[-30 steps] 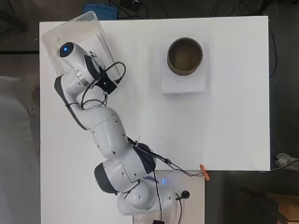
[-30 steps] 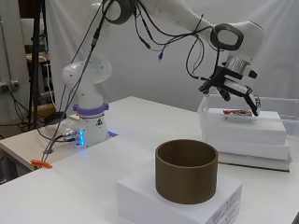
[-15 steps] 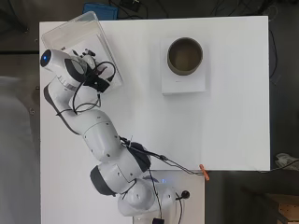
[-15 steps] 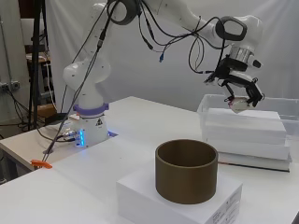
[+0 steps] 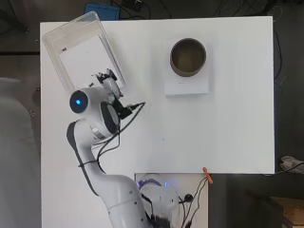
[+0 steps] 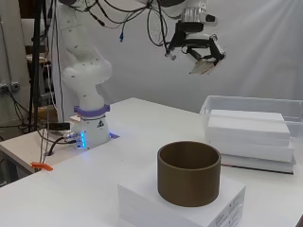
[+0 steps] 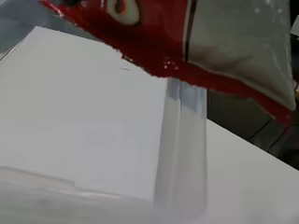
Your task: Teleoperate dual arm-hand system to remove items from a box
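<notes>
arm raised, hand (image 6: pixel 198 49) high (fingers (image 6: pixel 208 59) curled)

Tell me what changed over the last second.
The hand rose from just above the clear box to well above it, carrying a red and clear packet out of the box, and swung back toward the arm's base. The brown bin on its white block and the box did not move.

A brown round bin, open at the top, stands upright on a flat white block (image 5: pixel 186 83) in the upper middle of the overhead view and at the lower centre of the side view. Both rest on the white table (image 5: pixel 237 133). An orange clip (image 5: pixel 207 175) lies at the table's bottom edge, beside dark cables (image 5: pixel 197 197).
</notes>
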`<state>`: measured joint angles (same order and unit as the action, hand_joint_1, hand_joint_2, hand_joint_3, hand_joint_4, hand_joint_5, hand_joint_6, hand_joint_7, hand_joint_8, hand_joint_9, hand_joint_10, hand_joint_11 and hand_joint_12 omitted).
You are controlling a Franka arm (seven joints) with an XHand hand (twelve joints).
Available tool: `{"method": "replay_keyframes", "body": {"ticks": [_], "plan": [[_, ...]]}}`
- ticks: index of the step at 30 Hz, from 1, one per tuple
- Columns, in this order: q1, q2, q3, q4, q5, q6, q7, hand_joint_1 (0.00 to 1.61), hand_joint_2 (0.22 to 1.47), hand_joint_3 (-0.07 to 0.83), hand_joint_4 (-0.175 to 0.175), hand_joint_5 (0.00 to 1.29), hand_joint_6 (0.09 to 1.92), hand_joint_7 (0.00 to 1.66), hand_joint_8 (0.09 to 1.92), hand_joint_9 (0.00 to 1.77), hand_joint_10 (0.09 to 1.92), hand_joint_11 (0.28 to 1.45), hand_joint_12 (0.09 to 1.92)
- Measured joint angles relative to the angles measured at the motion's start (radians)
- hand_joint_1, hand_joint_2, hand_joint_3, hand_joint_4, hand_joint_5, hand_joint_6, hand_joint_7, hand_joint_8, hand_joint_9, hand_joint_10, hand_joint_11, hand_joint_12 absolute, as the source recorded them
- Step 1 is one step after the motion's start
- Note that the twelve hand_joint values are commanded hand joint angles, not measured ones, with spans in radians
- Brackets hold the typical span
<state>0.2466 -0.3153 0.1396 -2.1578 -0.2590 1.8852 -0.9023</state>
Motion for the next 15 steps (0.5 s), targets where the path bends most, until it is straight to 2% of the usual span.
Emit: {"method": "replay_keyframes", "body": {"ticks": [2,4,7,10,15], "plan": [[-0.020,-0.138,-0.081,-0.113,0.009,0.025,-0.039,0.92,1.22,0.000,0.175,0.77,1.30,0.98,1.92,1.28,1.92,1.01,1.88],[-0.036,-0.188,-0.170,-0.150,0.002,0.029,-0.098,0.92,1.23,0.001,0.175,0.76,1.31,0.96,1.89,1.24,1.92,0.95,1.86],[-0.059,-0.170,-0.305,-0.137,-0.018,0.018,-0.173,0.91,1.24,0.000,0.175,0.74,1.34,0.92,1.79,1.15,1.88,0.84,1.81],[-0.075,-0.093,-0.342,-0.058,-0.018,-0.020,-0.169,0.93,1.22,-0.002,0.175,0.79,1.27,0.96,1.86,1.17,1.91,0.80,1.81],[-0.112,0.107,-0.424,0.142,0.006,-0.059,-0.232,0.96,1.19,-0.002,0.175,0.84,1.21,1.15,1.92,1.41,1.92,1.01,1.91]]}}
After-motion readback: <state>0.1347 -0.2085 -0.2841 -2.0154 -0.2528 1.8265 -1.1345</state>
